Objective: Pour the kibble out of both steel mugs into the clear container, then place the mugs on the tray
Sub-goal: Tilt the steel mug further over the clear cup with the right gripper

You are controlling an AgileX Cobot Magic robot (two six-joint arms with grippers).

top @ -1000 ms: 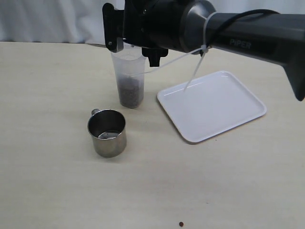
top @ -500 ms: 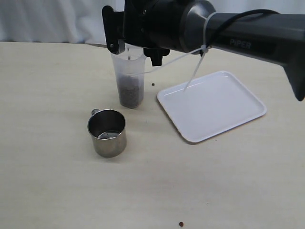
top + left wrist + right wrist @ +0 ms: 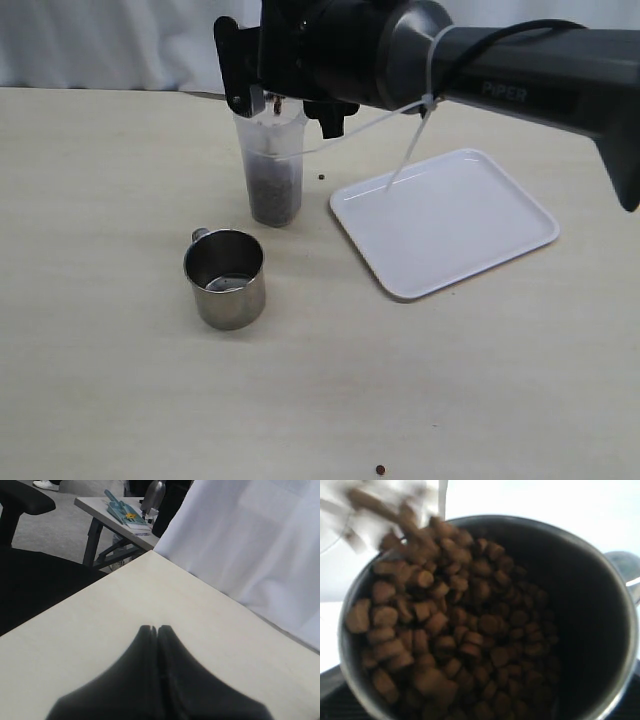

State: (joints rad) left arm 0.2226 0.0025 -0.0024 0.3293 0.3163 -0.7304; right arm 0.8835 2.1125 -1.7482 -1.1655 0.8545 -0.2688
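Kibble [image 3: 445,625] spills over the rim of the tilted steel mug [image 3: 580,595], clamped in the right gripper [image 3: 282,100] above the partly filled clear container [image 3: 273,170]. A second steel mug [image 3: 225,278] stands empty just in front, not touching. One white tray [image 3: 445,222] lies near, on the right. Two stray pellets [image 3: 321,178] dot the table [image 3: 100,350], which is bare on the left and in front. The left gripper [image 3: 158,632], fingers pressed together, hangs toward a table corner.

You see a clear container [image 3: 274,170] standing upright on the desk [image 3: 100,380], its lower part filled with dark kibble [image 3: 274,197]. Just in front stands a shiny steel mug [image 3: 225,278], upright. The white tray [image 3: 445,220] lies flat to the container's right. Your right wrist view shows a second mug [image 3: 585,580] with kibble heaped toward its rim and blurred pellets spilling over. Two stray pellets [image 3: 321,178] lie on the desk.
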